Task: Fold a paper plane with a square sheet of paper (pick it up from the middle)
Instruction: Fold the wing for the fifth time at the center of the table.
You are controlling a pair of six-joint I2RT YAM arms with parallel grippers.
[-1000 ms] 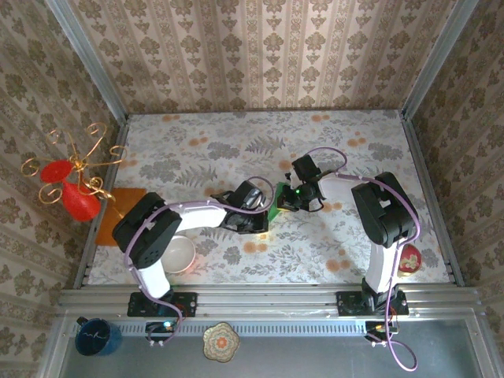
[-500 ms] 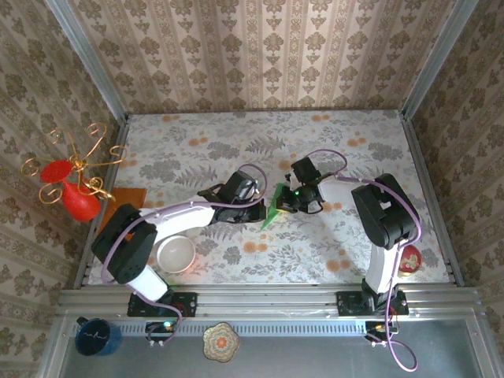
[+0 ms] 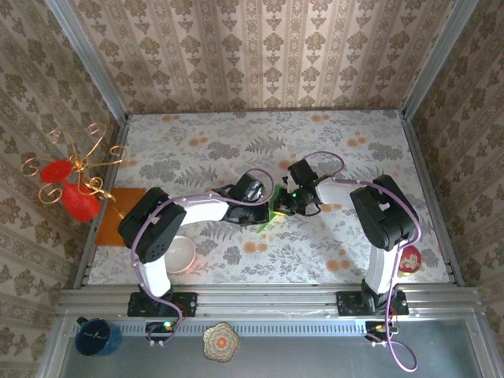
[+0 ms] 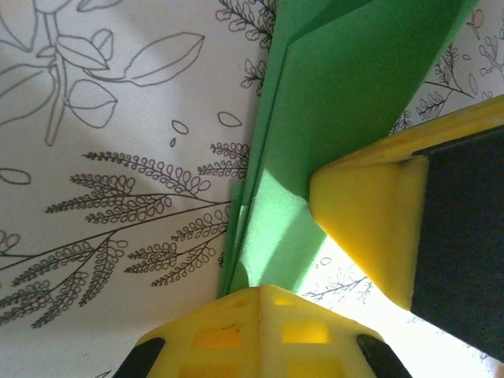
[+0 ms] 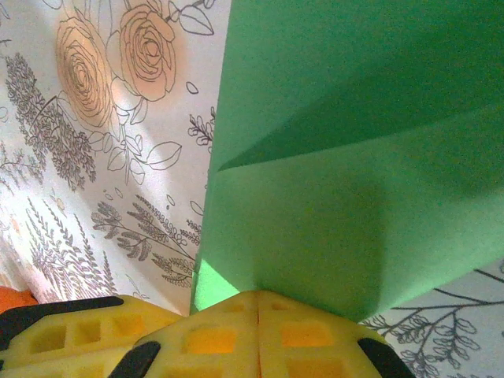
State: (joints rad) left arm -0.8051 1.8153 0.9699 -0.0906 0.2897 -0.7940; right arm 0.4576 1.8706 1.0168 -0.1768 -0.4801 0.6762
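A: How much of the paper plane (image 3: pixel 268 216) shows from above?
B: A green sliver; the rest hides between the left hand (image 3: pixel 261 208) and right hand (image 3: pixel 283 205).
A: And the wrist views?
B: It runs off the frame edges.

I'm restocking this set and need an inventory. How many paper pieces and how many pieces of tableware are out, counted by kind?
Paper pieces: 2 (green folded paper, orange sheet)
Bowls: 1 (white bowl)
Mugs: 1 (blue mug)
Saucers: 1 (patterned saucer)
Total: 5
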